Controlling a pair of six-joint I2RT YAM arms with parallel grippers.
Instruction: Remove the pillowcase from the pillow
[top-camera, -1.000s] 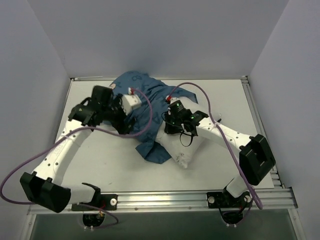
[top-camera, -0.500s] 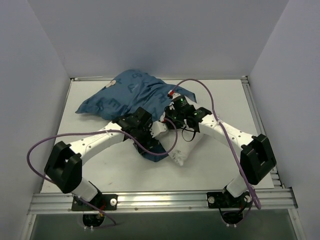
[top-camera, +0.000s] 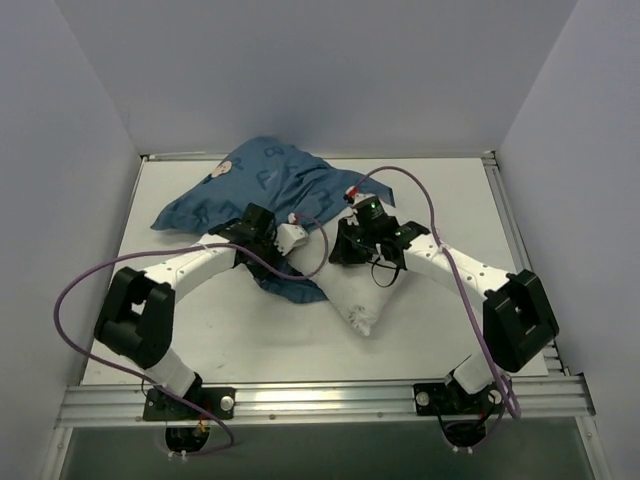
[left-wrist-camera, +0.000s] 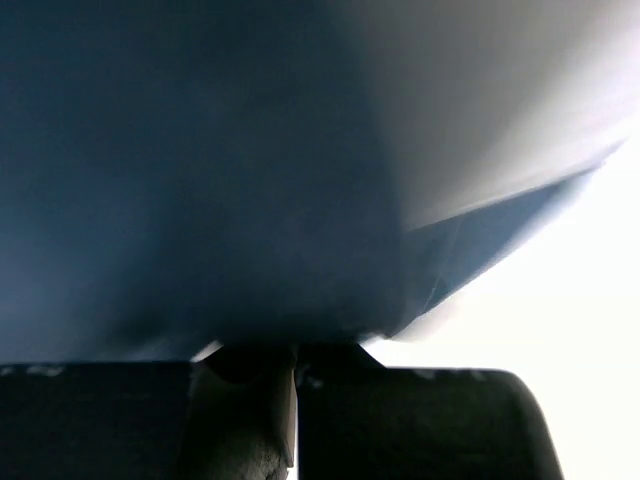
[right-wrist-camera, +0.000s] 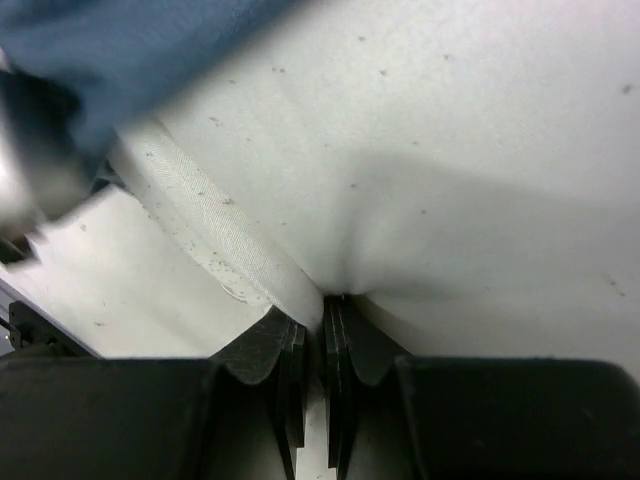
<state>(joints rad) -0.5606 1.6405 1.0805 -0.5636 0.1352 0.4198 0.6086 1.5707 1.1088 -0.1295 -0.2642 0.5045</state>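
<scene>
The blue printed pillowcase (top-camera: 260, 185) lies rumpled from the back left of the table toward its middle. The white pillow (top-camera: 360, 295) sticks out of its near right end, one corner pointing at me. My left gripper (top-camera: 306, 243) is at the pillowcase's edge beside the pillow; in the left wrist view its jaws (left-wrist-camera: 295, 352) are shut on blue pillowcase (left-wrist-camera: 200, 150) fabric. My right gripper (top-camera: 342, 258) sits on the pillow just to the right. In the right wrist view it (right-wrist-camera: 325, 305) is shut on a pinch of the pillow's (right-wrist-camera: 450, 150) white cloth, the pillowcase (right-wrist-camera: 120, 50) showing at top left.
The white table (top-camera: 450, 200) is boxed in by grey walls on three sides, with a metal rail (top-camera: 320, 400) along its near edge. Purple cables (top-camera: 80, 285) loop off both arms over the table. The two grippers stand close together.
My left arm came down at the pillowcase's edge by the pillow, and shut its jaws. The right gripper kept its hold on the pillow.
</scene>
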